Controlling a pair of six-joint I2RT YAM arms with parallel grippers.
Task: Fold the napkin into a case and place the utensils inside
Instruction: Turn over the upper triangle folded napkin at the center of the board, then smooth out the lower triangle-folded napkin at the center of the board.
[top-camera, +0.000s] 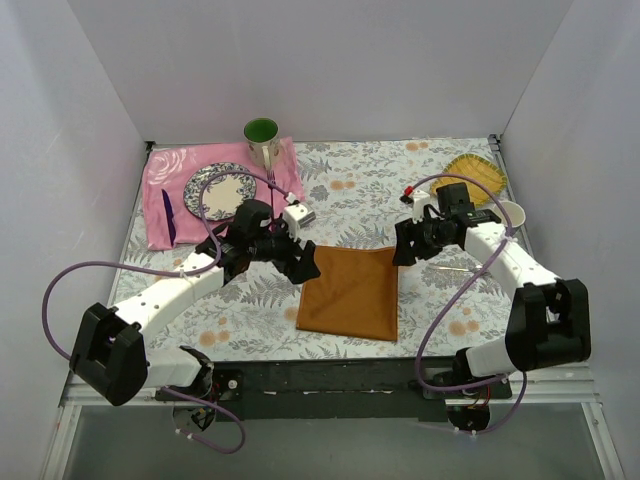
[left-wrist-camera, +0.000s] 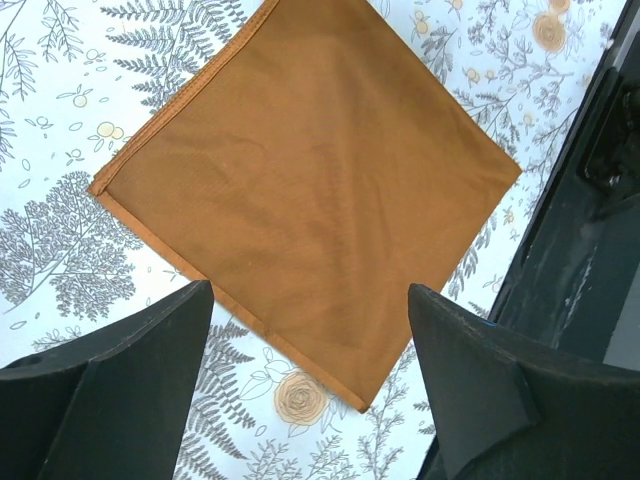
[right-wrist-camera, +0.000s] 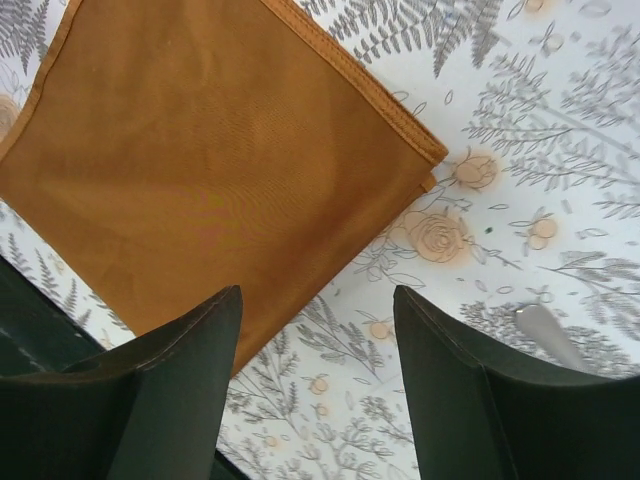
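Lying flat by the middle front edge of the worktop (top-camera: 370, 185), the napkin (top-camera: 350, 292) seems only partly folded. The left arm (top-camera: 170, 290) and right arm (top-camera: 505, 255) hover at its far corners, jaws spread and empty. Next: pinch an edge, fold again.

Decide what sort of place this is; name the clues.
Likely a robot lab cell staged as a dining table: white walls box in a floral tablecloth, a plate on a pink cloth, and a left arm and right arm stand at the near edge.
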